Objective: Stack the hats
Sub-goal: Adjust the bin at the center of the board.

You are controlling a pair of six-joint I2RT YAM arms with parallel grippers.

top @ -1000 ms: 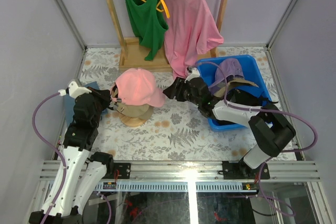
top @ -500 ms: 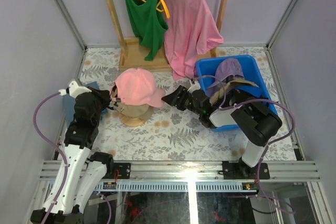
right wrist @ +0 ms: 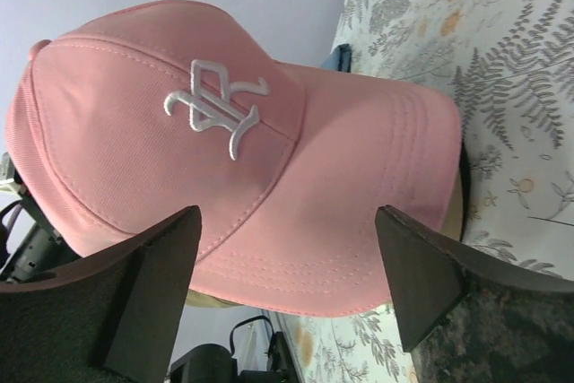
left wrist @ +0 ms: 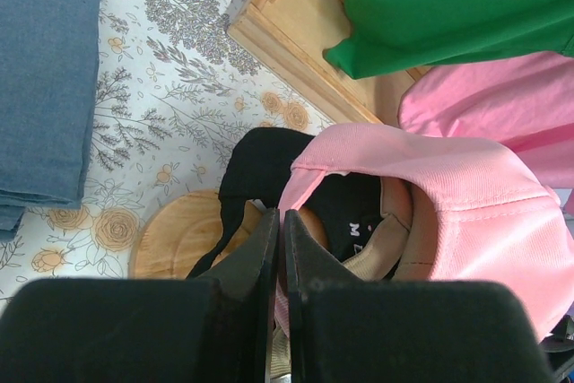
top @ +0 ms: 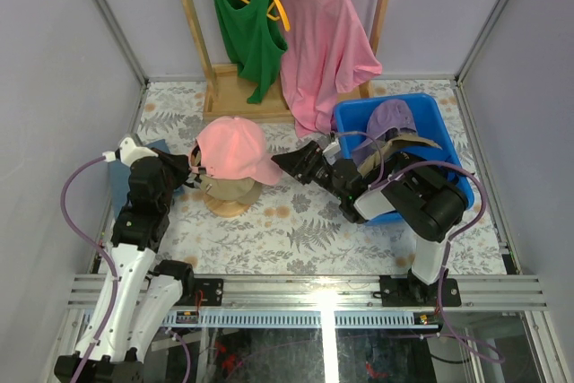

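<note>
Now: pink cap being stacked, brim grip next

The pink cap (top: 235, 150) tops the pile on the wooden stand (top: 229, 206), its brim pointing at my right gripper (top: 289, 162), whose jaws gape empty just off it. My left gripper (top: 190, 165) is pinched shut at the cap's rear rim. The lavender cap (top: 392, 118) lies in the blue bin (top: 430, 105), right of that open gripper; I judge the right arm nearer.
</note>
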